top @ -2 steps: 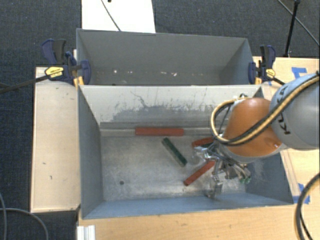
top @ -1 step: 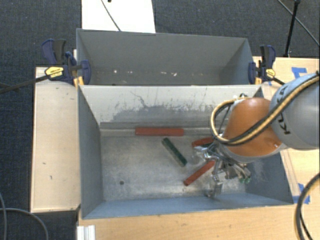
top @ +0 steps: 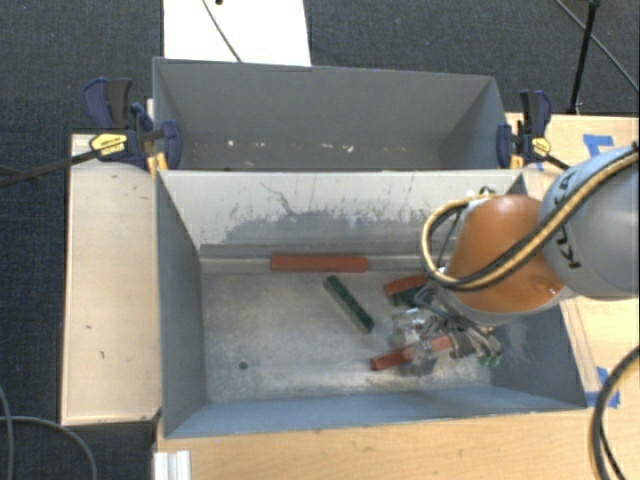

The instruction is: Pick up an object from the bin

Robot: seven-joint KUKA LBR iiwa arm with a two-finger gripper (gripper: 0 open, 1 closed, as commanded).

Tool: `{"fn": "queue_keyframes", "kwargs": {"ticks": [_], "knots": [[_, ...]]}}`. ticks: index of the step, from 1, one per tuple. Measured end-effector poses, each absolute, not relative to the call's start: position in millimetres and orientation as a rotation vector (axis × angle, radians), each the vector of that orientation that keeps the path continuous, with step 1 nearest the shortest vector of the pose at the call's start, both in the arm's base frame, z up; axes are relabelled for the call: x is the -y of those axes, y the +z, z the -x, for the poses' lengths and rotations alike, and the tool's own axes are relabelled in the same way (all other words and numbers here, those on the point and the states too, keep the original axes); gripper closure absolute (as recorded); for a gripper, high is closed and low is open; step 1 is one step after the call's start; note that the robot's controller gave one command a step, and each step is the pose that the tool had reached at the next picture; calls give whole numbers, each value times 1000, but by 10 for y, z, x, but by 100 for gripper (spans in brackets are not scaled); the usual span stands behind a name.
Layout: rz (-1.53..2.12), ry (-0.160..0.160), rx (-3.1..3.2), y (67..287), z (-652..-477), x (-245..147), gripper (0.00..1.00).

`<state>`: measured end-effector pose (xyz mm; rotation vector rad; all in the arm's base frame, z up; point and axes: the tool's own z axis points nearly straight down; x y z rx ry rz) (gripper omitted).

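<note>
The arm (top: 600, 230) reaches into the bin (top: 180, 298) from the right, its wrist under an orange cover (top: 500, 253) with a cable (top: 437, 230) looped across it. The claw (top: 428, 340) is low in the right front part of the bin, close to the floor and near the front wall. Whether it is clenched or released I cannot tell, since its metal parts blur together with the clutter under it. Just at its left lower side lies a small red block (top: 388, 363), flat on the floor and pointing roughly along the front wall; its right end meets the claw, but I cannot tell whether the claw grips it or merely touches it. A dark green bar (top: 348, 303) lies slanted on the floor to the left of the claw, near it yet apart from it. Above the claw, half under the orange cover, a short red piece (top: 404, 286) shows beside the green bar's far end. A long red bar (top: 318, 262) lies well apart, along the foot of the back wall. A small green bit (top: 492, 360) shows just right of the claw, below the cover.
</note>
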<state>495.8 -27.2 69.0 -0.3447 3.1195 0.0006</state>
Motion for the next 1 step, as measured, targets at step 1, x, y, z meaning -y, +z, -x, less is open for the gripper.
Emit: {"fn": "queue_keyframes", "kwargs": {"ticks": [1], "knots": [[339, -1, -3116, 1168, -4971, 273, 100]]}}
